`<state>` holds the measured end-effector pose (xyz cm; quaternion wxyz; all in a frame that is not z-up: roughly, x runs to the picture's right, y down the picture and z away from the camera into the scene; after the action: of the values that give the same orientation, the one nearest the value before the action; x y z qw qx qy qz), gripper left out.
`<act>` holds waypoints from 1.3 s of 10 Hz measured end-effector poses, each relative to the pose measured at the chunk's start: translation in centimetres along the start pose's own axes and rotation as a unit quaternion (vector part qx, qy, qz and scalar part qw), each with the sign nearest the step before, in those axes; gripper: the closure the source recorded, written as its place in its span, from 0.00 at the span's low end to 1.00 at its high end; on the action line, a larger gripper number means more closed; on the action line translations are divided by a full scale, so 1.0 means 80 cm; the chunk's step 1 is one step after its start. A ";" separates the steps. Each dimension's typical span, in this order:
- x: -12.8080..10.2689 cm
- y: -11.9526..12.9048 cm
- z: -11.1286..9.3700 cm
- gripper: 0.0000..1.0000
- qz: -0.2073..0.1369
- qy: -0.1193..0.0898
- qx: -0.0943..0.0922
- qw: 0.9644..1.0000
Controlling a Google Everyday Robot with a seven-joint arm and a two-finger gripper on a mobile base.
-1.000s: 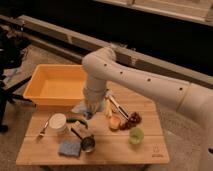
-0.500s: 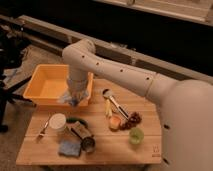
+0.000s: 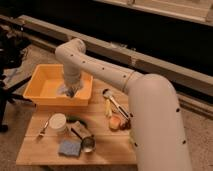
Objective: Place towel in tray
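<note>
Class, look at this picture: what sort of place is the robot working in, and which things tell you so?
Probably a lab or workshop test area, not a home. A small wooden table stands on a bare speckled floor beside a long low rail. The gripper is over the tray, with the towel.

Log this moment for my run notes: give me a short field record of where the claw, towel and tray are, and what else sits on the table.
claw: above the tray, holding the towel
towel: light blue-grey wrinkly cloth held in the claw, above the tray
tray: large yellow-orange plastic bin at the wooden table's far left
other items: small dark blue square pad, metal cup, white round lid
</note>
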<state>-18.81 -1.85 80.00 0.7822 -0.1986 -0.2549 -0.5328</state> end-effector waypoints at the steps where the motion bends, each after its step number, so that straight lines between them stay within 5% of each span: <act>1: 0.015 -0.010 0.003 0.92 0.005 0.009 0.001 1.000; 4: 0.041 -0.033 0.003 0.63 0.028 0.048 0.012 0.998; 7: 0.034 -0.049 -0.008 0.35 0.044 0.073 0.041 0.996; 13: 0.033 -0.049 -0.010 0.32 0.045 0.075 0.045 0.995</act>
<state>-21.54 -5.66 81.12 0.8304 -0.1338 -0.2105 -0.4982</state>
